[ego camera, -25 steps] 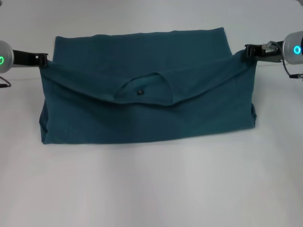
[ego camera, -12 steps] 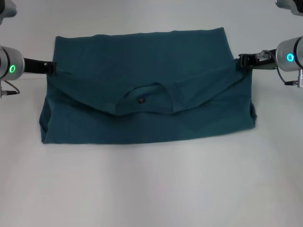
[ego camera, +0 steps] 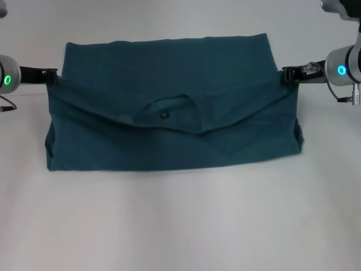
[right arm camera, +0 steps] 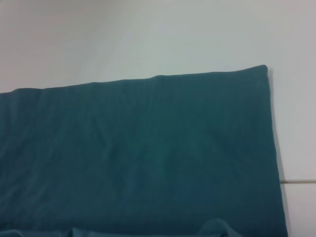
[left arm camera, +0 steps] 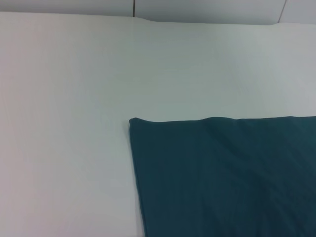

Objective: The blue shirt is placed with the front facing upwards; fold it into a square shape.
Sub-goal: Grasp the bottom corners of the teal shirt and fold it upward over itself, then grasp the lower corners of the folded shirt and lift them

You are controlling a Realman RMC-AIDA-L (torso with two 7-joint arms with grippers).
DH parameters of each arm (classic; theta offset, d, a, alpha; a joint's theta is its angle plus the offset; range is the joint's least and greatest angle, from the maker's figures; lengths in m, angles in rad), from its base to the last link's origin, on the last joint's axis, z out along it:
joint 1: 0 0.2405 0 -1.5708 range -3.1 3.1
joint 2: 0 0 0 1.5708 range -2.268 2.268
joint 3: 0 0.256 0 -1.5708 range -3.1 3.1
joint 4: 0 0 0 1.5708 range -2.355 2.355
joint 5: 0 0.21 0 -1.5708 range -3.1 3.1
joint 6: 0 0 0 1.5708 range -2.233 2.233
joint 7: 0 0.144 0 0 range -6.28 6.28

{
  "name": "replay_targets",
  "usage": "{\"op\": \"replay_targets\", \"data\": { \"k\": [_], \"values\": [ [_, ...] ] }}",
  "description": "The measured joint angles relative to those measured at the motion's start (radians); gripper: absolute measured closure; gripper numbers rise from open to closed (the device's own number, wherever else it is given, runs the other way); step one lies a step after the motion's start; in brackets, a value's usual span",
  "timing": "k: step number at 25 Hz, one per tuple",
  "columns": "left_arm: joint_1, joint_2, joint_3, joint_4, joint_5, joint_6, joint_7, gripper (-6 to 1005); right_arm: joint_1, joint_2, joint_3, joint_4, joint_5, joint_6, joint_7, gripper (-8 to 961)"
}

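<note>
Lying across the middle of the white table [ego camera: 180, 226] — the blue shirt [ego camera: 169, 141], folded into a wide band, neck label [ego camera: 164, 115] facing up near the centre, top layer sagging between two raised corners. Pinching the shirt's left corner, clenched on the cloth: the left gripper [ego camera: 52, 74], at the left edge. Gripping the right corner the same way — the right gripper [ego camera: 286, 74]. Showing in both wrist views: only flat teal fabric and bare tabletop.
</note>
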Motion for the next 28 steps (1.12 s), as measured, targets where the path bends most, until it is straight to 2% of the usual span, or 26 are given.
{"op": "replay_targets", "data": {
  "k": [5,10,13,16,20,22,25,27,28],
  "values": [
    [-0.006,-0.006,0.005,-0.005,0.024,-0.001,0.009,977,0.003,0.000,-0.001,0.001,-0.001,0.002,0.000,859],
    [-0.001,-0.034,0.008,0.007,0.024,-0.004,0.083,969,0.004,0.002,-0.002,0.003,-0.001,0.003,0.001,851],
    [-0.002,-0.042,0.007,0.008,0.024,-0.003,0.102,964,0.003,0.000,-0.002,0.007,-0.001,-0.004,0.001,846],
    [-0.002,-0.041,0.002,0.009,0.025,0.002,0.077,959,-0.004,-0.010,0.003,0.007,-0.001,-0.004,0.003,841],
    [0.004,-0.028,-0.001,0.021,0.043,0.011,-0.025,953,-0.007,-0.026,0.013,0.007,-0.001,-0.007,0.006,834],
    [0.015,-0.025,-0.002,0.038,0.053,0.018,-0.068,879,-0.008,-0.030,0.017,0.005,-0.001,-0.015,0.007,831],
    [0.048,-0.036,-0.005,0.103,0.053,0.042,-0.094,769,-0.010,-0.037,0.026,-0.005,0.005,-0.048,0.007,707],
    [0.059,-0.042,-0.007,0.126,0.051,0.052,-0.096,611,-0.016,-0.039,0.049,-0.023,0.010,-0.087,0.003,625],
    [0.082,-0.059,-0.024,0.185,0.047,0.089,-0.101,532,-0.023,-0.039,0.069,-0.038,0.019,-0.113,-0.005,539]
  ]
}}
